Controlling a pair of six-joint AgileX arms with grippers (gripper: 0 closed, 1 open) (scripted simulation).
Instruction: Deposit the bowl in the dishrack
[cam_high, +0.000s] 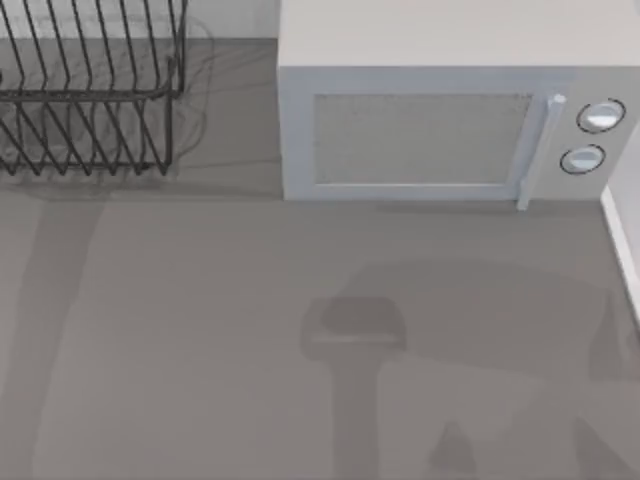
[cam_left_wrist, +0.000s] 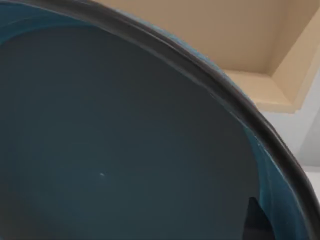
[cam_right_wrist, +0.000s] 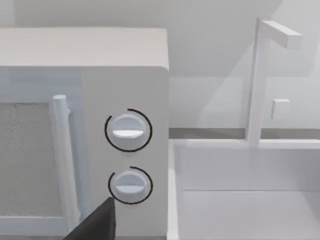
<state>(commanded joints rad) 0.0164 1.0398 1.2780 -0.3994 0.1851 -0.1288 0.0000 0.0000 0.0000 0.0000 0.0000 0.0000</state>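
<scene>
Top view hands you a grey table with the dishrack at about ten o'clock, its dark slanted wires and upright sides cut by the frame's upper left edge. Just beside it, from twelve toward two o'clock, stands a pale grey microwave, door shut, a vertical handle and two round knobs on its right end. Soft shadows lie across the table's near half, toward six and four o'clock.

Left wrist view puts the bowl right against your lens: a deep blue-teal wall, a greyish inner bottom and a dark rim sweeping across the frame. A dark sliver of the left hand pokes up at the bowl's inner edge; whether it is clenched on the bowl you cannot tell. Beyond the rim sits a beige recessed surface.

Right wrist view faces the microwave's knob panel, with a white sink and its angular faucet just beside it. A dark tip of the right hand shows below the lower knob; its state you cannot tell. No brand, label or writing reads anywhere.
</scene>
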